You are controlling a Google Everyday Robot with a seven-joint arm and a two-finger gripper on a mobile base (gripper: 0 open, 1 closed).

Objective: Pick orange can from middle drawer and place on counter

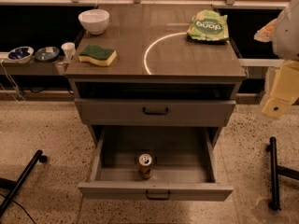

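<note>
The orange can (145,166) stands upright in the open middle drawer (182,148), near the middle of its front wall, silver top up. The drawer is pulled far out towards me; its dark bar handle (158,195) shows on the front. The counter (187,62) above is grey-brown with a thin white arc line (154,45). My gripper (276,107) hangs at the right edge of the view, to the right of the cabinet at about the height of the upper drawer, well away from the can. It holds nothing that I can see.
On the counter are a white bowl (94,21), a green-and-yellow sponge (97,55) and a green snack bag (208,26). The upper drawer front (117,112) is nearly shut. A side shelf at left holds small bowls (21,53) and a cup (68,50). Black stand legs (273,171) lie on the floor.
</note>
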